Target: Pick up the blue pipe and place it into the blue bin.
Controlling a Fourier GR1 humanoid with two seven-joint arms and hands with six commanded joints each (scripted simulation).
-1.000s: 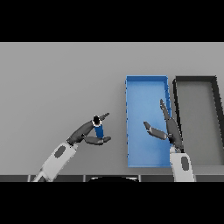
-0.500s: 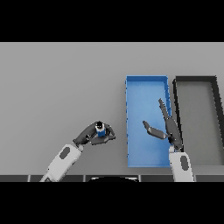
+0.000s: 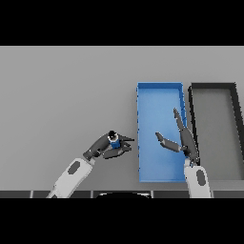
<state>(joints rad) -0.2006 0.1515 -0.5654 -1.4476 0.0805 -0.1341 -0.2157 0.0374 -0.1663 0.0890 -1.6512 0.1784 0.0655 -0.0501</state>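
The fingers (image 3: 125, 139) of the left hand (image 3: 107, 145) were curled round the blue pipe (image 3: 115, 141), with the thumb closing on it from the near side, so that only a short blue piece with a dark top end showed between them. The pipe stood roughly upright in that hold, over the grey desk (image 3: 62, 95), just left of the blue bin (image 3: 141, 102) and outside it. The pointed fingertips reached toward the bin's left wall but stayed apart from it. The left arm came in from the lower left, its white and grey forearm slanting up to the right.

The right hand (image 3: 183, 143) hung over the near right part of the blue bin with its fingers straight and spread wide, holding nothing. Its long fingers pointed away toward the far side along the bin's right wall, while the thumb stuck out to the left over the bin's floor. The right forearm rose from the lower edge just near of the bin's near right corner.

The blue bin was a long open tray lying lengthwise from near to far, right of the middle of the desk. A black bin (image 3: 233, 88) of similar shape lay just beside it on the right, partly cut off by the right edge.
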